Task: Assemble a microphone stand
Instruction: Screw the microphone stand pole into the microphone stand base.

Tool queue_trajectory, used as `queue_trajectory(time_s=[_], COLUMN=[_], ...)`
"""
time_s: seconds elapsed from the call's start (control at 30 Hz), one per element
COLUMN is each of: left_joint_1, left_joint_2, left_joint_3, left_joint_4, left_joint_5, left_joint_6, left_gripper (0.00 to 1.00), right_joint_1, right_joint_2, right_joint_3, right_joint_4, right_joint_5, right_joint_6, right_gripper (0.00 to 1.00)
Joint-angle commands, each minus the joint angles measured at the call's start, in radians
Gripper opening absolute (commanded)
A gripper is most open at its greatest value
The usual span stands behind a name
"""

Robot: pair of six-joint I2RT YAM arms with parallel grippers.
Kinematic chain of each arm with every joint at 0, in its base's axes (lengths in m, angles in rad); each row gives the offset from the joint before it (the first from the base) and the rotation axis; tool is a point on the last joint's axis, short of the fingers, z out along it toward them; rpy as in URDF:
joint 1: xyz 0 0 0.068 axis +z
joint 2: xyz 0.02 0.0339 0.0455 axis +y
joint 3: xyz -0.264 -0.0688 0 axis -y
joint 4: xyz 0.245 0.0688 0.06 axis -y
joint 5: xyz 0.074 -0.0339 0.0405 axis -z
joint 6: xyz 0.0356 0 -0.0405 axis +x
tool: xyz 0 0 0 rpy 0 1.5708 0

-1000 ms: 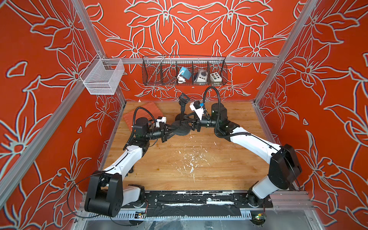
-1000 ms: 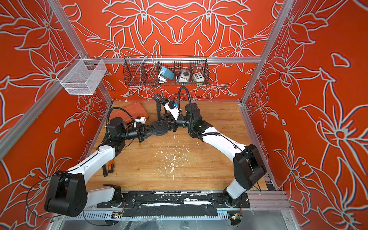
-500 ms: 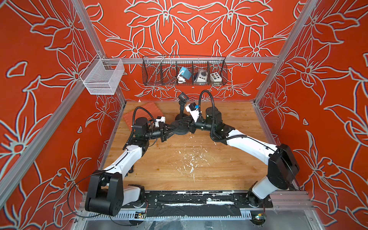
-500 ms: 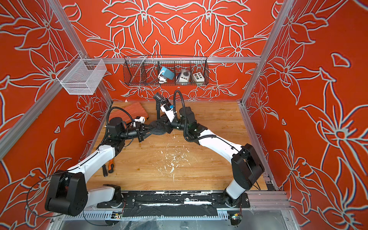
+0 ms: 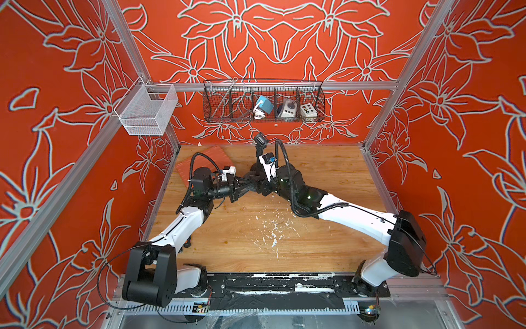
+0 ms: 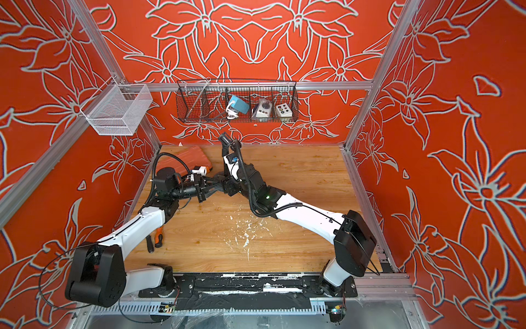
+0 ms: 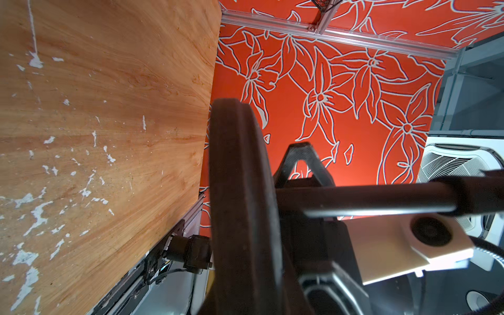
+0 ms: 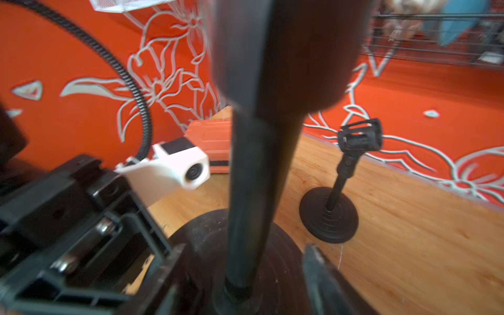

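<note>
R arm [image 5: 355,216] moved in, R fingers [image 8: 316,261] spread round pole [image 8: 253,177], clear only in wrist view, L fingers [image 5: 244,180] clamping base [image 7: 237,191]

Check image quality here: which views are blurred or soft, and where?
Right wrist view: the near pole and wire basket are blurred, the far stand crisper. Left wrist view: the base disc is soft, the table sharp. Both top views: sharp, evenly lit.

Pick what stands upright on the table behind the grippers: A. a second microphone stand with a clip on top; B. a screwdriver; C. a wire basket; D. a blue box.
A: the right wrist view shows a second microphone stand, clip uppermost, upright on the wooden table.
</note>
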Motion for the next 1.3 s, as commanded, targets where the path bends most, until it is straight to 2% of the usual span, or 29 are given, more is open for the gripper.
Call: queue_trajectory(time_s=[0.0,0.17,0.33,0.53,0.73,0.9,1.07,1.2,1.27], left_joint_1=[0.006,0.007,0.008,0.009,0.007,0.007,0.006,0.007,0.007], left_joint_2=[0.003,0.002,-0.005,0.000,-0.004,0.016,0.010,0.007,0.011], left_joint_3=[0.055,0.052,0.050,0.055,0.053,0.048,0.041,0.051,0.059], left_joint_4=[0.104,0.104,0.102,0.104,0.089,0.090,0.085,0.045,0.036], left_joint_5=[0.033,0.032,0.053,0.083,0.096,0.112,0.112,0.110,0.104], left_joint_6=[-0.004,-0.005,0.008,0.015,0.034,0.032,0.036,0.063,0.066], left_gripper=[0.00,0.00,0.00,0.00,0.00,0.00,0.00,0.00,0.00], right_joint_1=[-0.035,-0.131,-0.241,-0.272,-0.272,-0.256,-0.237,-0.213,-0.187], right_joint_2=[-0.057,-0.092,-0.100,-0.094,-0.029,0.037,0.090,0.093,0.079], right_joint_3=[-0.032,-0.106,-0.146,-0.131,-0.036,0.042,0.094,0.077,0.045], right_joint_4=[0.016,0.090,0.144,0.074,0.019,0.017,0.016,0.048,0.066], right_joint_5=[-0.241,-0.477,-0.685,-0.669,-0.720,-0.731,-0.734,-0.711,-0.632], right_joint_6=[-0.029,-0.009,-0.032,-0.148,-0.192,-0.164,-0.128,-0.108,-0.099], right_gripper=[0.77,0.74,0.64,0.52,0.55,0.57,0.52,0.35,0.12])
